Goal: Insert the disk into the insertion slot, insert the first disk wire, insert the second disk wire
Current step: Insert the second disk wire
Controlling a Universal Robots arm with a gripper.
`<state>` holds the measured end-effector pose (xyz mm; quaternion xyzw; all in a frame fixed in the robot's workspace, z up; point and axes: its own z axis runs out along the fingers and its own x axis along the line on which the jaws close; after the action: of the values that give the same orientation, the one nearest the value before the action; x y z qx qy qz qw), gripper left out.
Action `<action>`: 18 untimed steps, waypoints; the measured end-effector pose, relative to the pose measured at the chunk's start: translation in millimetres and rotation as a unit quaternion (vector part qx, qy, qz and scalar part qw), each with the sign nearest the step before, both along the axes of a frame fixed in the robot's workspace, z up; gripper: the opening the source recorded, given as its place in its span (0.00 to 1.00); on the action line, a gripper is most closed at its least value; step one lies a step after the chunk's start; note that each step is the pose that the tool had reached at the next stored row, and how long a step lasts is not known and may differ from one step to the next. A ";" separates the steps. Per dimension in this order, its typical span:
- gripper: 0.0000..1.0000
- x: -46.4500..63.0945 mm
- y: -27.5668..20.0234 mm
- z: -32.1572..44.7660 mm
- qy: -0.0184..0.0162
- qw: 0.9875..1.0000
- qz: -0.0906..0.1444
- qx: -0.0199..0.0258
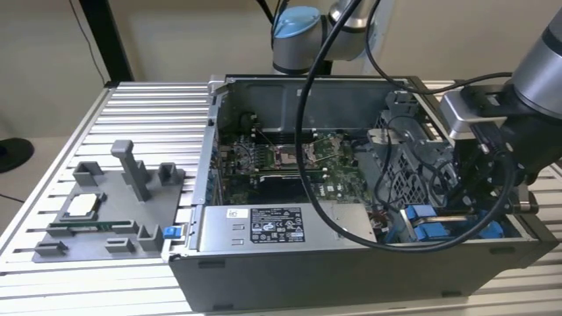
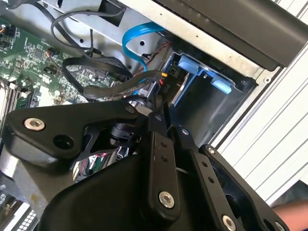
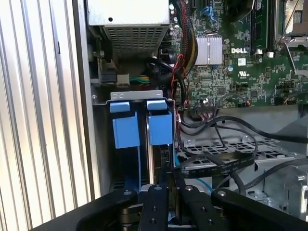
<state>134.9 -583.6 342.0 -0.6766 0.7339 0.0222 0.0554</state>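
Note:
My gripper (image 1: 468, 201) reaches down into the open computer case at the exterior view's right, over the insertion slot (image 1: 436, 230) with its blue rails. In both wrist views the fingers (image 2: 159, 144) stand almost together. They look shut on the black plug of a disk wire (image 2: 120, 89) at the slot's mouth. The wire (image 3: 216, 166) runs off across the grey cage. The disk (image 3: 162, 156) sits edge-on in the slot between two blue tabs (image 3: 160, 122). Its label is hidden.
A silver power-supply box (image 1: 272, 227) lies beside the slot, and the green motherboard (image 1: 290, 158) fills the case floor. A light blue cable (image 2: 139, 33) loops nearby. The perforated cage (image 3: 231, 144) is draped with black wires. A grey parts fixture (image 1: 114, 210) stands outside the case.

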 end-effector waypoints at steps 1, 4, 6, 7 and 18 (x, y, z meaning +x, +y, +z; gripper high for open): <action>0.00 0.0 0.1 -0.5 0.000 1.000 0.000 -0.001; 0.00 -0.1 1.0 -0.7 0.000 1.000 0.000 -0.006; 0.00 -0.2 2.1 -1.4 0.000 1.000 0.000 -0.009; 0.00 -0.3 3.1 -2.0 0.000 1.000 0.000 -0.010; 0.00 -0.6 6.1 -6.6 -0.002 1.000 0.000 -0.010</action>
<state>134.3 -577.6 335.4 -0.6772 0.7340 0.0135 0.0499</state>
